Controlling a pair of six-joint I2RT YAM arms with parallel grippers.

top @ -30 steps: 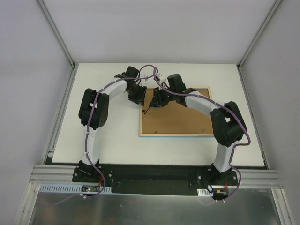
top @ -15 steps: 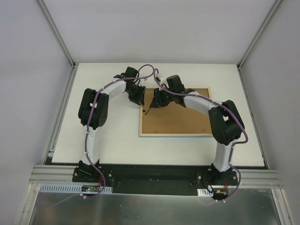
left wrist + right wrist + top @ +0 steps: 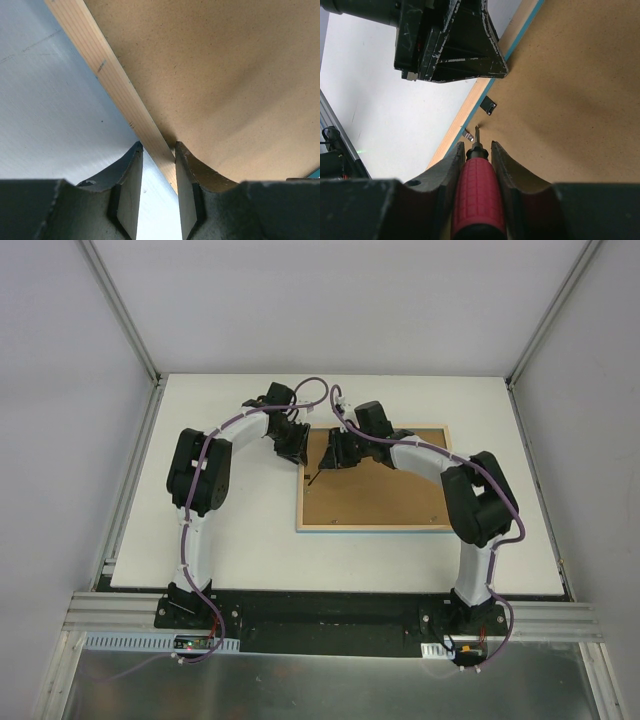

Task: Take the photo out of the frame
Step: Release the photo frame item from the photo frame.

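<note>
Right gripper (image 3: 476,145): jaws clamped on the red handle of a screwdriver (image 3: 477,195). The shaft runs out past the fingertips, with its tip at the left margin of the brown back panel (image 3: 570,100), just beside a small metal tab (image 3: 466,133). A black turn clip (image 3: 490,106) sits a little farther along the same edge. Cannot tell whether the tip touches the board. Left gripper (image 3: 157,149): closed across the pale wood rim (image 3: 115,90) of the frame (image 3: 380,502), one finger on the table side and the other on the panel side. Only the left wrist view shows this hold, because overhead both sets of fingers are hidden under the wrists. Only the right wrist view shows the screwdriver's handle; the tab and the clip, plus the turquoise front border as a thin line under the rim, also show overhead. Overhead, the frame lies back up on the white table (image 3: 230,540), right of centre, with both grippers close together at its far left corner. The photo is not visible in any view.
</note>
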